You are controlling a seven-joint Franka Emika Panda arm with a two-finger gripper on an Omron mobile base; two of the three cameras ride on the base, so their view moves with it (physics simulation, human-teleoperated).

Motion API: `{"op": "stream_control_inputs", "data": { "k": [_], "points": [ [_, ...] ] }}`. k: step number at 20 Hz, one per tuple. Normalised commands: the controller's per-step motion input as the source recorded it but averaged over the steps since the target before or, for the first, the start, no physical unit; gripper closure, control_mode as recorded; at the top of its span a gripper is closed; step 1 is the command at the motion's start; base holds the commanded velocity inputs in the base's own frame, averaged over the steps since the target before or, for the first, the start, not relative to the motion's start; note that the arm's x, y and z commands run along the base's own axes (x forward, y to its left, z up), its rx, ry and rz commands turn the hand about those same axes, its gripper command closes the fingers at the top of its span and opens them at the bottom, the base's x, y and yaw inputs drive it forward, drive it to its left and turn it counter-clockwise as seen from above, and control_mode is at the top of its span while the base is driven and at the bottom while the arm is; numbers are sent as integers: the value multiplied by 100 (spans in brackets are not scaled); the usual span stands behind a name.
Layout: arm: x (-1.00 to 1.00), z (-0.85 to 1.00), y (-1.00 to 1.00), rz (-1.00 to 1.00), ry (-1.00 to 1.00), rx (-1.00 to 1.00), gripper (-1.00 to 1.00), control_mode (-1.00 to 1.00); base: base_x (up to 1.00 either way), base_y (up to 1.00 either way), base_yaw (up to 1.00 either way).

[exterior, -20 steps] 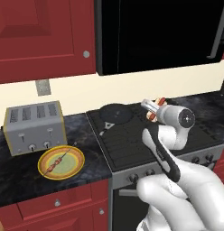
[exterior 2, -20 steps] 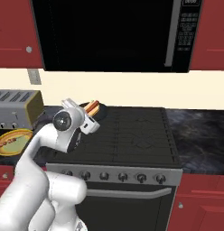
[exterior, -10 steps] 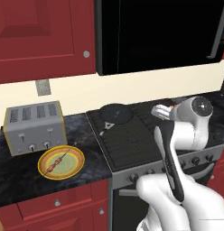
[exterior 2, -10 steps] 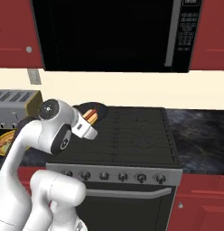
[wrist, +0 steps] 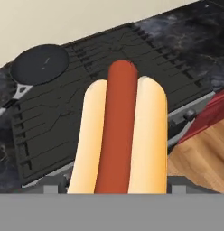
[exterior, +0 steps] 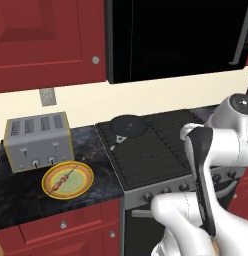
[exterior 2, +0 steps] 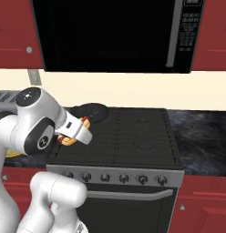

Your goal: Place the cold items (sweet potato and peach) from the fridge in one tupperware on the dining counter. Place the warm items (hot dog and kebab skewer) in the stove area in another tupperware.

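End effector point(exterior 2: 76, 133) grips the hot dog point(wrist: 118, 135) lengthwise, carried above the stove point(exterior 2: 128, 136). I'd keep the bun level while swinging toward a tupperware; the kebab skewer point(exterior: 63, 180) waits on its yellow plate point(exterior: 83, 187).

A red-brown sausage in a pale tan bun is seen on the hot dog point(wrist: 120, 135); the stove point(exterior: 146, 150) is black, the plate point(exterior: 68, 180) yellow-rimmed, the cabinets point(exterior: 46, 40) dark red.
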Motion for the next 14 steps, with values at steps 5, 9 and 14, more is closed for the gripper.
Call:
{"op": "stream_control_inputs", "data": {
  "k": [5,9,14],
  "points": [
    [-64,4,1,18,10,-19,100,-100,0,0,0],
    [-5,0,3,2,0,-1,100,100,-17,-1,6],
    [0,0,0,0,0,0,100,100,-73,-3,85]
  ]
}}
